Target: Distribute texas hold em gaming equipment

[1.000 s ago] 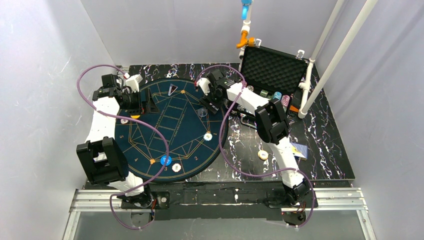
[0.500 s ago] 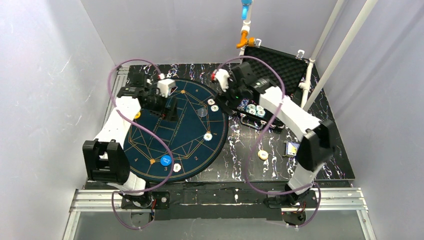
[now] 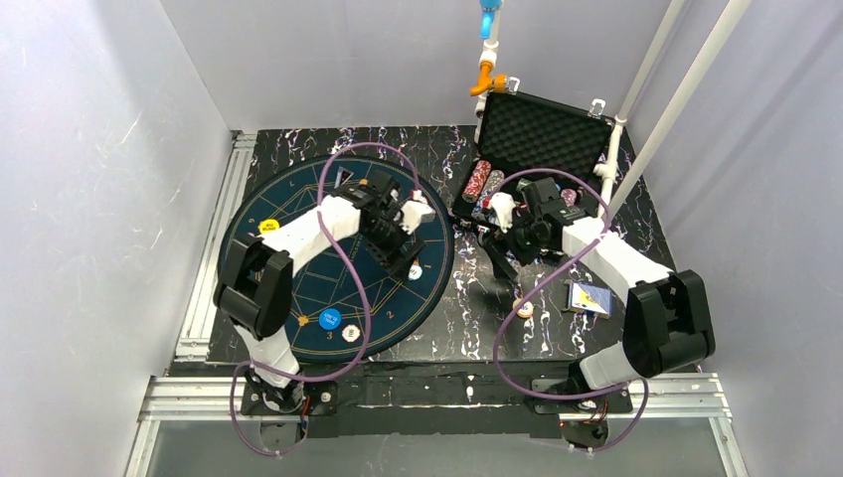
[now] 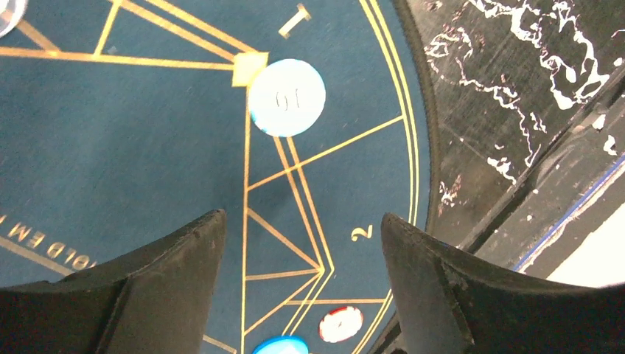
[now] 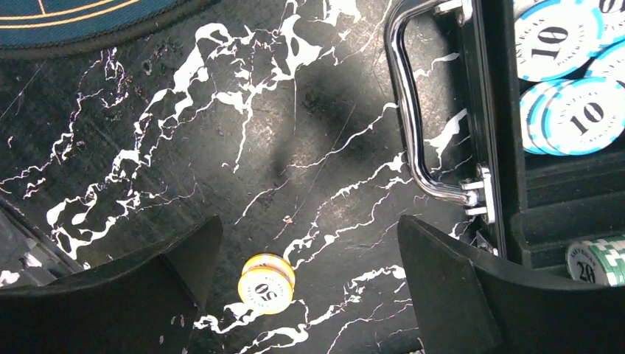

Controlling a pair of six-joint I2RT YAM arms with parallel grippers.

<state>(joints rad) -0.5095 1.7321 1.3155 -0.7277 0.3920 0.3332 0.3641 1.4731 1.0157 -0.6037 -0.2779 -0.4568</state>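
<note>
My left gripper [image 3: 406, 256] hangs open over the right side of the round blue mat [image 4: 147, 147], nothing between its fingers. A light-blue "10" chip [image 4: 286, 97] lies ahead of it by the "1" mark. A red-and-white chip [image 4: 340, 323] and a blue button disc [image 4: 281, 345] lie nearer the mat's edge. My right gripper [image 3: 502, 260] is open above the marble table, just in front of the case. A small stack of yellow "50" chips [image 5: 267, 284] rests on the table between its fingers, closer to the left one and untouched. Cards [image 3: 589, 297] lie at the right.
The open black case [image 3: 542, 129] stands at the back right. Its metal handle [image 5: 413, 110] is close to my right gripper, and light-blue chips [image 5: 586, 114] and a green chip [image 5: 597, 262] sit inside. A yellow disc [image 3: 268, 227] lies on the mat's left. White poles [image 3: 646, 129] rise beside the case.
My left arm has swung from the mat's left side to its right side. My right arm has drawn back from the mat's far edge to the table before the case, its jaws opening wider.
</note>
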